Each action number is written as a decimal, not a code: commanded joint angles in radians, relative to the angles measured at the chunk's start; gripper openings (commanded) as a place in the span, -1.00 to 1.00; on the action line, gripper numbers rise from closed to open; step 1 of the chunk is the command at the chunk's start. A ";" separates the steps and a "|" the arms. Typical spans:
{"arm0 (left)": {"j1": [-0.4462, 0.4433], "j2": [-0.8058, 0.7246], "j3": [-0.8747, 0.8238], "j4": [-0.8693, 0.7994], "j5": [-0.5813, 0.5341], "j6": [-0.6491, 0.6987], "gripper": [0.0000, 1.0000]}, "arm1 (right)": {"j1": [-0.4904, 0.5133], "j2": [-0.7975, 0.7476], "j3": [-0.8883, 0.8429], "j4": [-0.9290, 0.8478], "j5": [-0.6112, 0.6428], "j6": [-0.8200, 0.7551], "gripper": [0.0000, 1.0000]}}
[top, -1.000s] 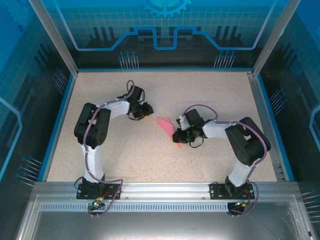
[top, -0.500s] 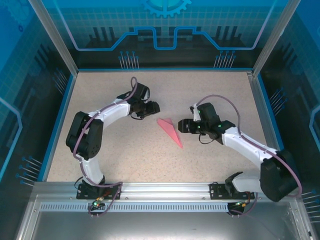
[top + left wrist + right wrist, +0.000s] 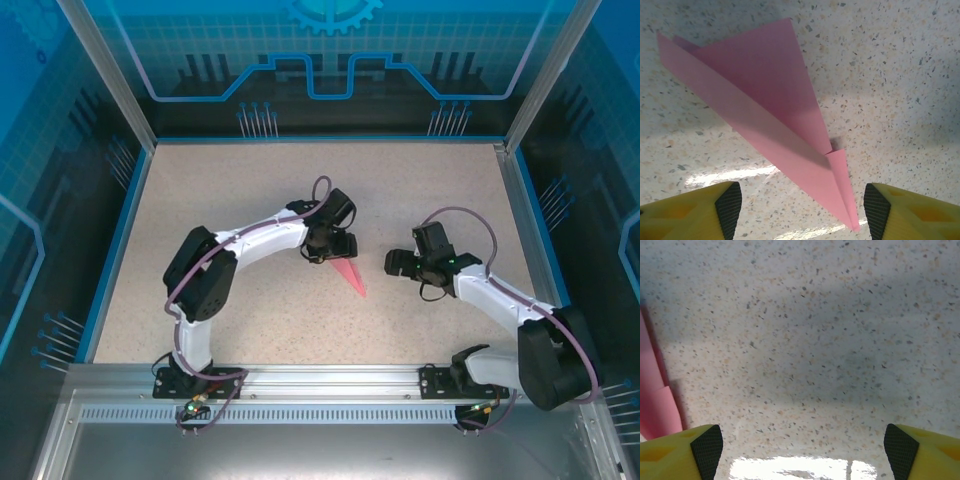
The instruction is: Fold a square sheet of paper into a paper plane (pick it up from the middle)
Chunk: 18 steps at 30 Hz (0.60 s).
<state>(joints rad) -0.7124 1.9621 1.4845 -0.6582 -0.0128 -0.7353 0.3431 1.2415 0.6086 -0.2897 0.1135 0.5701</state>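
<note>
Tabletop (image 3: 254, 310) — left end effector (image 3: 331, 252) now over paper plane (image 3: 349, 278), jaws wider.

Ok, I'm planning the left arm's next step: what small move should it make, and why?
Probably lower the left gripper and close on the paper plane. Its jaws stand open above the table, the plane lies there unheld with its narrow tip between them, and the right gripper is open, off to the side.

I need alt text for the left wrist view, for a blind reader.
A pink paper plane lies on a speckled table, its narrow tip toward the bottom edge. The two yellow fingers of the left end effector stand open at the bottom corners.
</note>
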 commanded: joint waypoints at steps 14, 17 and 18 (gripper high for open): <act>-0.010 0.079 0.066 -0.120 -0.012 -0.061 0.07 | -0.038 -0.038 -0.038 0.009 0.018 0.045 0.76; -0.009 0.056 0.036 -0.094 -0.012 -0.082 -0.08 | -0.039 -0.026 -0.036 0.008 0.016 0.046 0.76; -0.008 0.050 0.025 -0.084 -0.008 -0.088 -0.13 | -0.040 -0.022 -0.034 0.007 0.017 0.046 0.76</act>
<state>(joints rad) -0.7185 2.0502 1.5291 -0.7361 -0.0292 -0.7944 0.3237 1.2095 0.5831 -0.2836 0.1238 0.6029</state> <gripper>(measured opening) 0.444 0.879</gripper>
